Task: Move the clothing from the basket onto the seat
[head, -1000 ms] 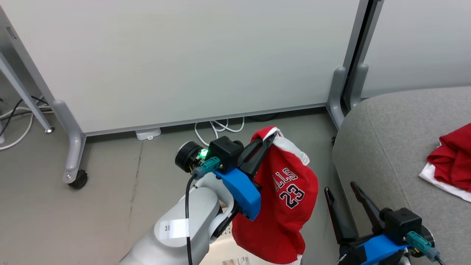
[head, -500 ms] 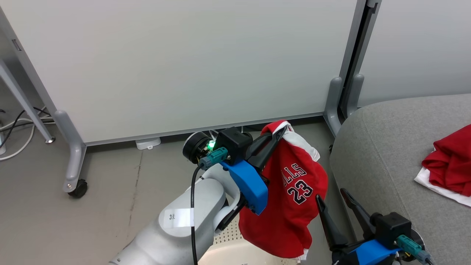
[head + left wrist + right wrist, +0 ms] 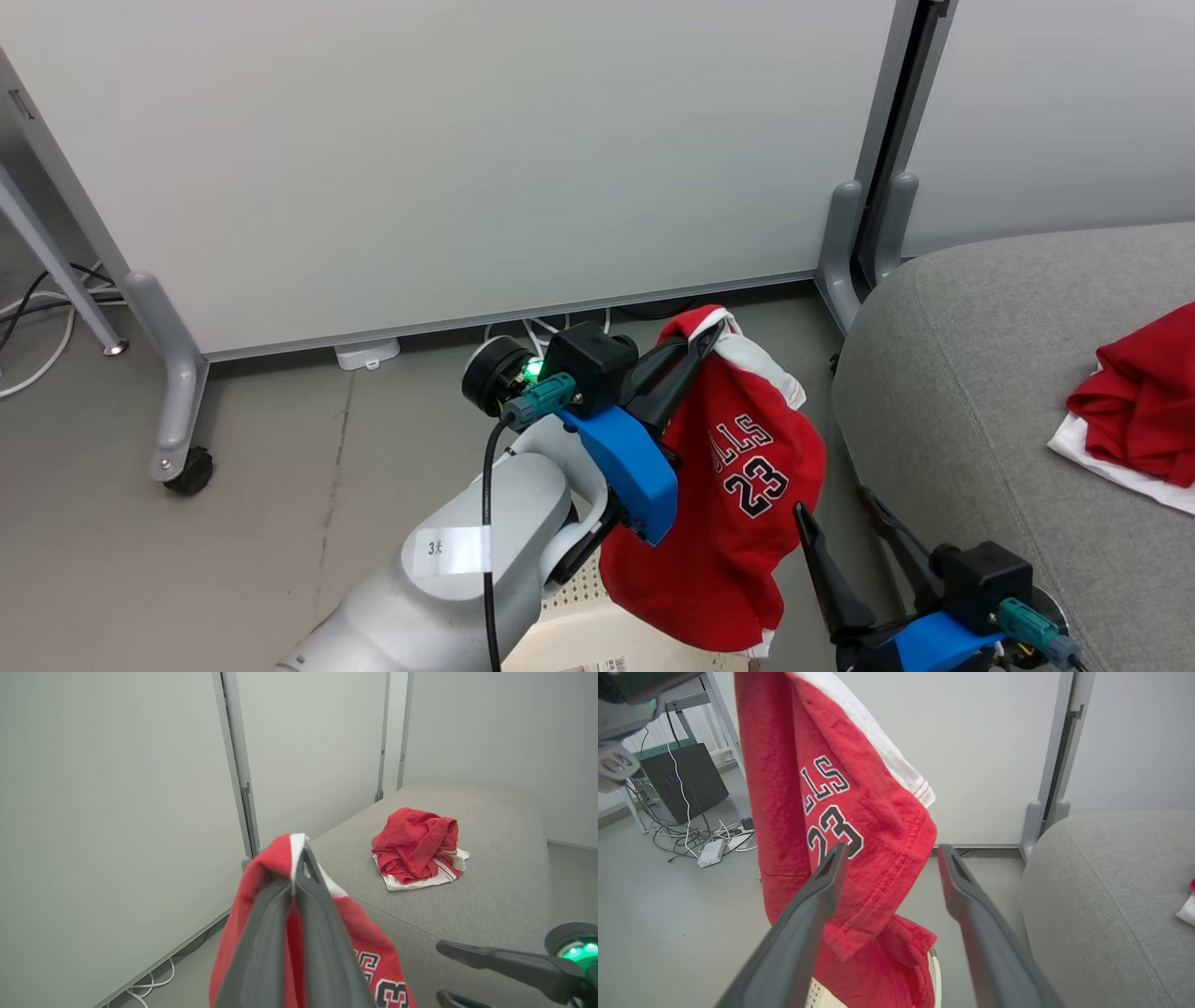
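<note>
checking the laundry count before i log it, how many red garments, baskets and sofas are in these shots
red garments: 2 (number 23 jersey pinched in the left gripper, crumpled red garment with white trim lying on the grey sofa)
laundry basket: 1
grey sofas: 1
total: 4
</note>
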You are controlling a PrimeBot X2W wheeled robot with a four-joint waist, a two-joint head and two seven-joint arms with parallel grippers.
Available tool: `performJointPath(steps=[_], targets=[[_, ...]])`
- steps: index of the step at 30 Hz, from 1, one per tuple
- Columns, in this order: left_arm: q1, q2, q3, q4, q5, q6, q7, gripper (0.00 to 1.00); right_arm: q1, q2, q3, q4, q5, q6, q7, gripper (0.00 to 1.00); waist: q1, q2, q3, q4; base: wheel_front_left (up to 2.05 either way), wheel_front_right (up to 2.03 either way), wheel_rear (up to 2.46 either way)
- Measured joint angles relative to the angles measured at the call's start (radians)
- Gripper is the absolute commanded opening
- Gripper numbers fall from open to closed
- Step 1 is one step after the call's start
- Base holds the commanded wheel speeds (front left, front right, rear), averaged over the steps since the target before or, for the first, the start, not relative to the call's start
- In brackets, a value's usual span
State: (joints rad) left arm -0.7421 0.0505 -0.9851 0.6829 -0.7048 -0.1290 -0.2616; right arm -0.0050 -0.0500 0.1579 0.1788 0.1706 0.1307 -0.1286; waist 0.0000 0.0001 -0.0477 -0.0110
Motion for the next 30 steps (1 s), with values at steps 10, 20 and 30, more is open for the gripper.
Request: performJointPath(steps=[10,20,30], targets=[[-0.003,0.000,-0.002,-0.007,-0.001,0.000,0.000,0.00,-0.017,0.000,0.019,0.104,0.020,0.000,0.018,1.00,0.0000,0.0000,0.009,0.001,0.00,0.00,0.00],[-0.011,0.000,-0.014,-0.018,-0.001,0.000,0.000,0.00,-0.101,-0.002,0.086,0.231,0.070,0.000,0.007,1.00,0.0000,0.0000,0.012,0.009,0.00,0.00,0.00],[-0.014,0.000,-0.027,-0.025,-0.006,0.000,0.000,0.00,-0.212,-0.022,0.194,0.305,0.116,0.000,-0.014,1.00,0.0000,0.0000,0.019,0.014,0.00,0.00,0.00]])
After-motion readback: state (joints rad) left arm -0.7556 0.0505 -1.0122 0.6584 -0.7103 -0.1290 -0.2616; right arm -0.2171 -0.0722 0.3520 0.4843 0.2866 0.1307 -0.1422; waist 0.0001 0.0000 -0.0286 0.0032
